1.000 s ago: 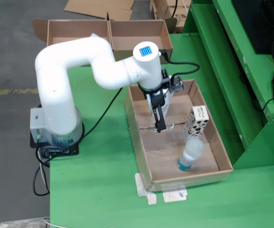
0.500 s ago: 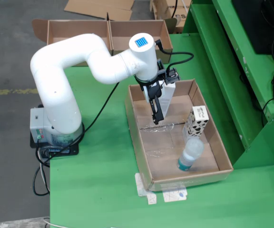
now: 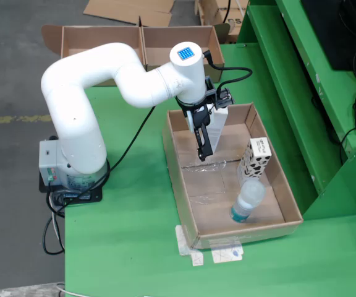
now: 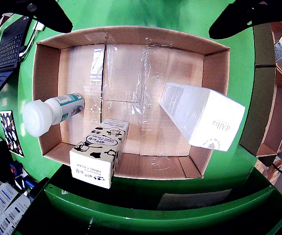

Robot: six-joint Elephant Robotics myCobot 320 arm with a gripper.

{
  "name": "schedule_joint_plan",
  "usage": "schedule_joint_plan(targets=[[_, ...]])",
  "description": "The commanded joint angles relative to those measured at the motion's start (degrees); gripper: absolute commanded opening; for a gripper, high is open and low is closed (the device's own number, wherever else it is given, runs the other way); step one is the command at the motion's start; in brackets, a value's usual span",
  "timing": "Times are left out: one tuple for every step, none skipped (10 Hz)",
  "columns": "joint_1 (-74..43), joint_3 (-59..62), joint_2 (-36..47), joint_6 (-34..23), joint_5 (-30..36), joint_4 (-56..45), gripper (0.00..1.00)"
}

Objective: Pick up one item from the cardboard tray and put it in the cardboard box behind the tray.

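Note:
In the view from above, my gripper [image 3: 204,150] hangs over the back half of the cardboard tray [image 3: 177,179], black fingers pointing down, nothing in them. A white carton [image 3: 219,122] leans against the tray's back wall beside it. A cow-patterned carton [image 3: 255,158] stands at the right wall, and a white-capped bottle [image 3: 247,201] stands near the front. In the view that rides on the gripper, the gripper [image 4: 141,29] is open, its fingertips [image 4: 58,17] dark and wide apart. Below lie the white carton [image 4: 202,115], the bottle [image 4: 50,112] and the cow-patterned carton [image 4: 99,154].
Behind the tray, the two-compartment cardboard box [image 3: 142,44] sits at the far edge of the green table [image 3: 128,247]. My white arm [image 3: 97,80] arches over the space between them. A raised green ledge [image 3: 301,93] runs along the right; taped paper [image 3: 218,253] lies before the tray.
Over the second, the gripper rose and shifted toward the tray's back wall, uncovering the white carton. In the last half second it barely moved. The items stayed put.

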Motion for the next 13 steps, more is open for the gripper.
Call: schedule_joint_plan(targets=[[1.1, 2.1, 0.5, 0.8, 0.0, 0.3, 1.0], [2.2, 2.3, 0.7, 1.3, 0.0, -0.3, 1.0], [4.1, 1.3, 0.6, 3.1, -0.9, 0.2, 1.0], [5.6, 0.8, 0.3, 4.5, -1.5, 0.6, 1.0], [6.5, 0.9, 0.1, 5.2, -1.7, 0.7, 1.0], [7.2, 1.2, 0.0, 6.0, -1.9, 0.6, 1.0], [7.2, 1.2, 0.0, 6.0, -1.9, 0.6, 1.0], [8.0, 2.2, -0.9, 7.0, -2.1, 0.5, 1.0], [9.2, 3.1, -1.6, 8.3, -2.7, 0.5, 1.0], [9.8, 3.6, -2.2, 8.9, -2.9, 0.5, 1.0], [10.8, 4.6, -3.2, 10.0, -3.3, 0.4, 1.0], [10.8, 4.6, -3.2, 10.0, -3.3, 0.4, 1.0], [10.8, 4.6, -3.2, 10.0, -3.3, 0.4, 1.0]])
